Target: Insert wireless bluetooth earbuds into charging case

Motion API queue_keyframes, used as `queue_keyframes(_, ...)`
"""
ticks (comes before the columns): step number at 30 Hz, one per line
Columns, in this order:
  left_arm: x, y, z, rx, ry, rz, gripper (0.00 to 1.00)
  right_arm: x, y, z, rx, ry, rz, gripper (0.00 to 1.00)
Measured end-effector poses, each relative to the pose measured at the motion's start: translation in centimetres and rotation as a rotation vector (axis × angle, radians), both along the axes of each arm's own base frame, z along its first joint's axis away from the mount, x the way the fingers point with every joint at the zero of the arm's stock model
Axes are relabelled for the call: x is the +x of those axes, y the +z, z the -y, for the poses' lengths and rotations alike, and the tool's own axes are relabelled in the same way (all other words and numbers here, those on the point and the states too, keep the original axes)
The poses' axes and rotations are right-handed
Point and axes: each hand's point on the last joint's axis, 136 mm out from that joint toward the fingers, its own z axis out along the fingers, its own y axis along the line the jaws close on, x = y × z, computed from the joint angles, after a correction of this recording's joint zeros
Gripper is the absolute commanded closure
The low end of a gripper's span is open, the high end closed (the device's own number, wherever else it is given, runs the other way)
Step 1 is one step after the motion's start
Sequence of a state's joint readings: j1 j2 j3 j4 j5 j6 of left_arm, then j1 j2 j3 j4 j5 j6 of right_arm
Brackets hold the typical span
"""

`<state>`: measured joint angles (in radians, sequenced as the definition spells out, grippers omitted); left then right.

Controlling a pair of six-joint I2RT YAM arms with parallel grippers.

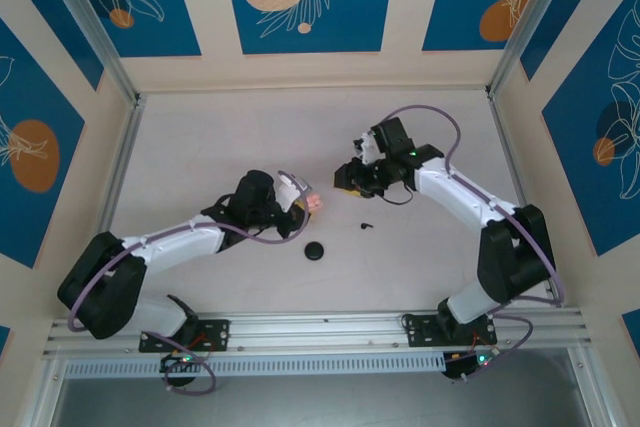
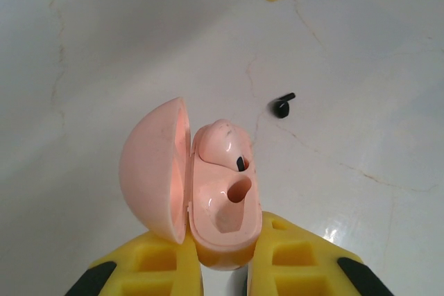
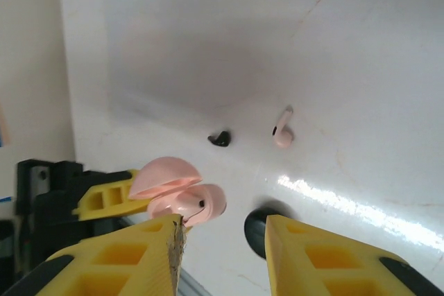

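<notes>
Left gripper (image 2: pixel 225 258): clamped on the pink charging case (image 2: pixel 215 199). Its yellow fingers (image 2: pixel 163 265) press the base of the case from both sides. The case is held near the middle of the table (image 1: pixel 200 147), a little toward the left arm's side.

Pink charging case: the lid is open and swung to the left in the left wrist view. The seated pink earbud (image 2: pixel 220 145) sits in the upper socket with its dark tip showing. The lower socket beside it shows a bare hollow.

Right gripper (image 3: pixel 223 254): the fingers are apart and nothing is held between them. It stands close to the pink charging case on its right and is not touching it.

Black earbud (image 1: pixel 365 225): it lies on the table between the two grippers and is clear of both.

Loose pink earbud (image 3: pixel 283 133): it lies on the table near the black earbud, with a gap between them. Its stem points up in the right wrist view.

Black case (image 1: pixel 315 251): it rests on the table just in front of the pink charging case, toward the arm bases. It appears closed. From the right wrist it shows partly in the gap between the open fingers.
</notes>
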<state>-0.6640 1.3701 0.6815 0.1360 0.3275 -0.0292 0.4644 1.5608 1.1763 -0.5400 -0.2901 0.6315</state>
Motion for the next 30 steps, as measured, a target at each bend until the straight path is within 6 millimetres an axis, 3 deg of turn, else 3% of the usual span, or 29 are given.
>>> queue_keyframes(8,1.0,0.6,-3.3,0.007,0.147,-0.014,0.91,0.3,-3.7,-2.3,-0.190,0.073,-0.044,0.62)
queue_keyframes(16,1.2,-0.6,-6.6,0.039,0.263,-0.058,0.91,0.2,-7.1,-4.7,-0.246,0.174,-0.087,0.62)
queue_keyframes(23,1.3,-1.0,-7.5,0.044,0.293,-0.071,0.91,1.3,-10.0,-7.0,-0.204,0.240,-0.128,0.63)
queue_keyframes(30,1.1,-1.4,-7.9,0.050,0.302,-0.083,0.91,2.2,-10.9,-8.6,-0.158,0.284,-0.129,0.63)
